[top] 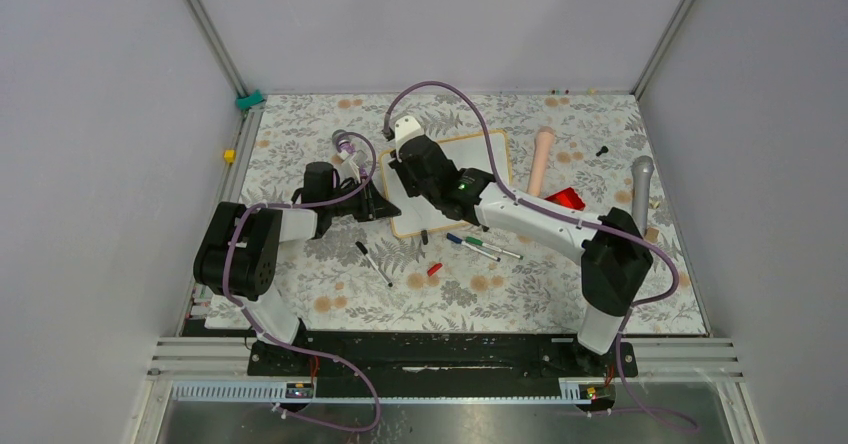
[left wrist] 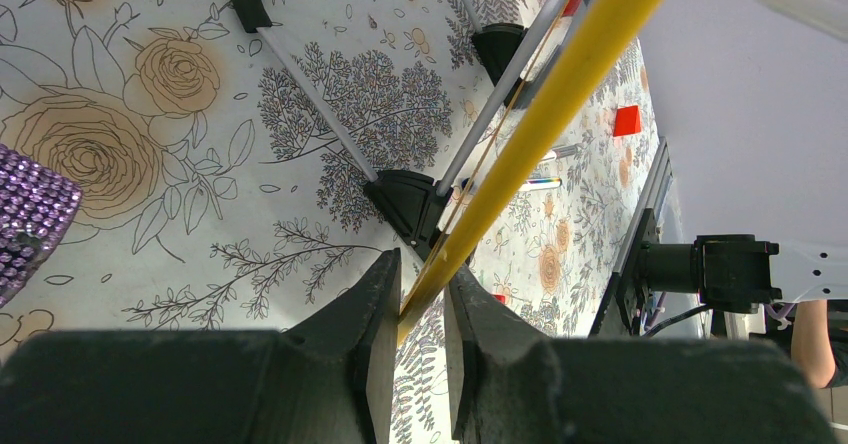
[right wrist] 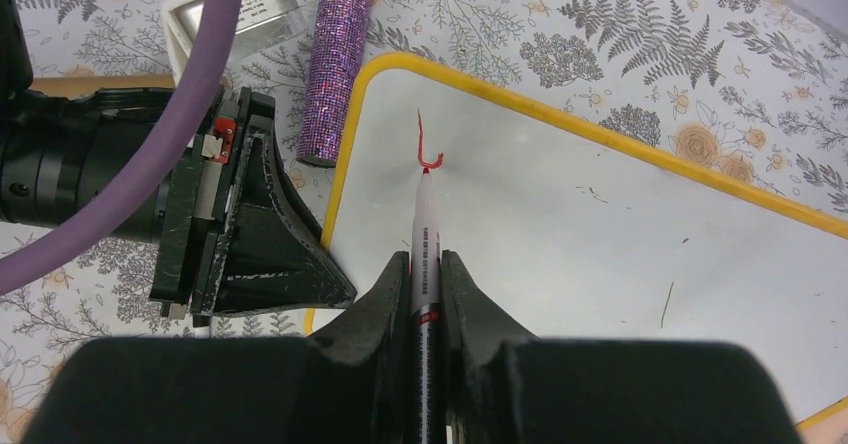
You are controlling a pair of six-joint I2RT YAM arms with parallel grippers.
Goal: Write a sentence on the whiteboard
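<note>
The whiteboard (top: 478, 159) with its yellow-wood frame stands propped up on its legs at the table's middle back. My left gripper (top: 375, 204) is shut on the frame (left wrist: 560, 94) at the board's left edge, as the left wrist view (left wrist: 422, 282) shows. My right gripper (right wrist: 426, 264) is shut on a red marker (right wrist: 425, 219) whose tip touches the board (right wrist: 600, 224) near its corner. The sentence is only a short red hooked stroke (right wrist: 428, 144) at the marker tip. In the top view my right gripper (top: 402, 176) hides the stroke.
A purple glitter cylinder (right wrist: 338, 54) lies beside the board's corner. Loose markers (top: 480, 246), a black pen (top: 373, 262) and a red cap (top: 433, 269) lie in front. A beige cylinder (top: 541, 159), red block (top: 567, 198) and grey rod (top: 640, 189) lie right.
</note>
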